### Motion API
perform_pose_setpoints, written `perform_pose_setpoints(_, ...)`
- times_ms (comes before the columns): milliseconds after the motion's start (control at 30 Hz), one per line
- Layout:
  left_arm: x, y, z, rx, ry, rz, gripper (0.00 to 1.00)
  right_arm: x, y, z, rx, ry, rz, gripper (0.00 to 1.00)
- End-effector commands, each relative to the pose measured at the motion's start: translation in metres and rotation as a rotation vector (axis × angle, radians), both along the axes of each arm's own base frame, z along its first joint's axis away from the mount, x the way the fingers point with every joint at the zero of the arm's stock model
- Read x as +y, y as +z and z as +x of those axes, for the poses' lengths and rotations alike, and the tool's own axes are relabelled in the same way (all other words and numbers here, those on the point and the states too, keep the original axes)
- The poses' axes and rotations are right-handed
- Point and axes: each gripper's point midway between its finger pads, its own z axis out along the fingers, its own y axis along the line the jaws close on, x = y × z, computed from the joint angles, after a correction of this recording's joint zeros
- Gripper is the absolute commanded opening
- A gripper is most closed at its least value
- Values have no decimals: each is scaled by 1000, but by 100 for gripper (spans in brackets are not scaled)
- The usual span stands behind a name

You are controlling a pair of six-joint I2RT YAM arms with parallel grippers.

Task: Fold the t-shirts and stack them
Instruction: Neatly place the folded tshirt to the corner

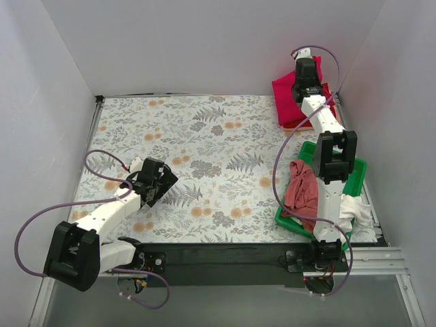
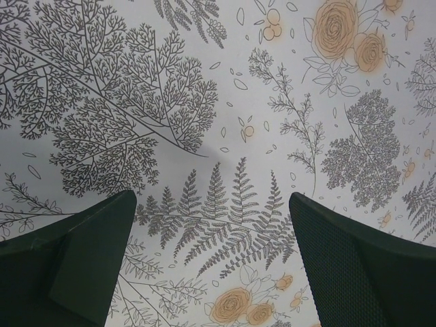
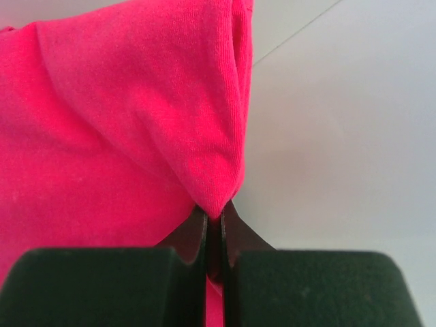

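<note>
Right gripper pinches magenta t-shirt fold.
Its jaws clamp tight on the cloth at the 1 o'clock corner; left gripper hangs spread wide above floral tablecloth at 8 o'clock.

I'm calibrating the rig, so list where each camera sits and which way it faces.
Top external: above and behind the arm bases, looking down on the floral table; both arms show, left tool near-left, right tool far-right.
Left wrist: on the left arm, facing down at the floral table; its open fingers frame the bottom.
Right wrist: on the right arm, facing the magenta t-shirt pinched in its shut fingers.
Shared: top and right wrist both show that t-shirt.
</note>
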Motion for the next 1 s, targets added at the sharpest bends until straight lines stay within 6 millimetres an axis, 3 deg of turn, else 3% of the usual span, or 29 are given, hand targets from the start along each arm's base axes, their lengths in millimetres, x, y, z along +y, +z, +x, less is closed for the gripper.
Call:
perform_pose_setpoints(0,0,16,15,-52,8,15,95,-13,18,6,-101,-32,42,1)
perform_pose_setpoints(500,3,19,18,-56,24,33,95,-41,-22,15,-75,-5,183,3)
perform_pose_setpoints(633,3,16,19,-40,24,37,95,-36,-35,19,-69,15,231,3)
perform_pose_setpoints(667,2,17,20,-43,27,34,95,-55,-37,18,-70,-9,234,4)
perform_pose_setpoints(767,2,15,20,-34,27,39,95,-60,-45,19,-61,-5,252,4)
perform_pose_setpoints(833,2,14,20,-29,27,41,95,-62,-50,20,-57,-4,266,11)
perform_pose_setpoints(900,2,14,21,-27,28,41,95,-69,-53,20,-64,-17,287,26)
perform_pose_setpoints(967,3,12,21,-22,30,46,95,-77,-56,19,-69,-35,301,36)
